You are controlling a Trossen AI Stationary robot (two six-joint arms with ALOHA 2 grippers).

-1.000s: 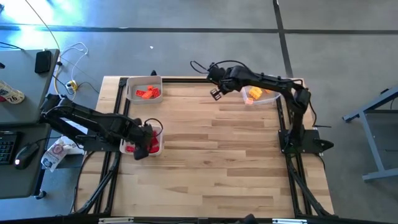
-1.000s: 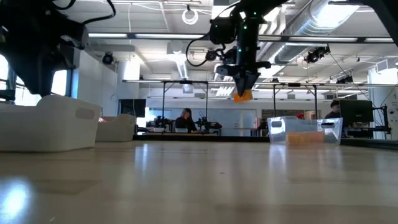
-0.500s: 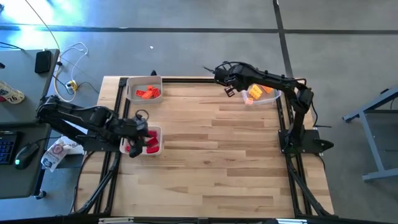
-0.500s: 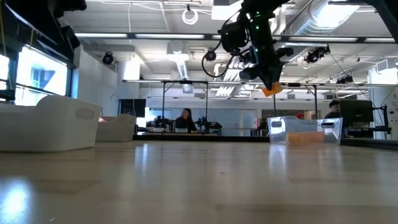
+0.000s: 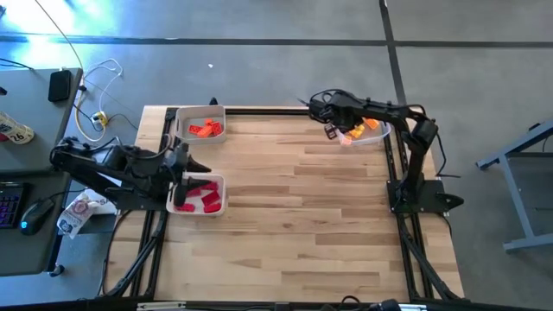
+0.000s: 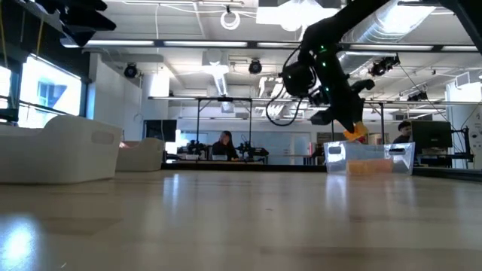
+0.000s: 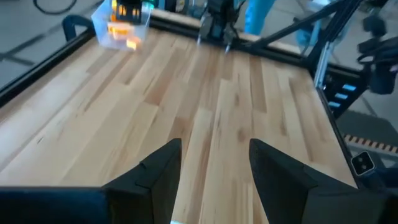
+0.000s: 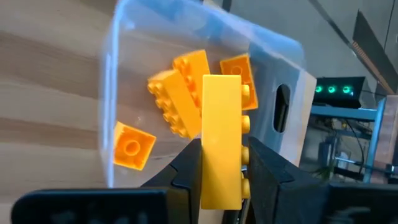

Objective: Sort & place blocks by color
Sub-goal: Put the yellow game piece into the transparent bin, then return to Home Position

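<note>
A yellow-orange block (image 8: 221,140) is pinched lengthwise between the fingers of the right gripper (image 8: 221,180), which is held in the air above the near rim of the clear tub (image 5: 373,136) at the table's far right corner. In the low view the same block (image 6: 354,132) is seen just above the tub (image 6: 369,159), clear of its rim. Inside the tub, several more yellow and orange blocks (image 8: 180,87) are seen lying loose, one orange piece (image 8: 132,146) apart from the cluster.

Red-orange blocks (image 5: 206,130) are held in the far white tray (image 5: 180,130) at the far left corner, and red blocks (image 5: 203,195) in the near white tray (image 5: 221,206) against the left edge. Which shade each small piece has cannot be told more finely.

The left gripper (image 7: 214,168) is raised beside the near tray, over the table's left edge, with its fingers spread and nothing between them; in the left wrist view it is aimed across the boards toward the tub (image 7: 121,25).

The wooden table (image 5: 294,225) is bounded by a dark frame on all sides. All three containers are set along the far and left edges, so the middle, the near half and the right side of the boards are left as open room for the arms.
</note>
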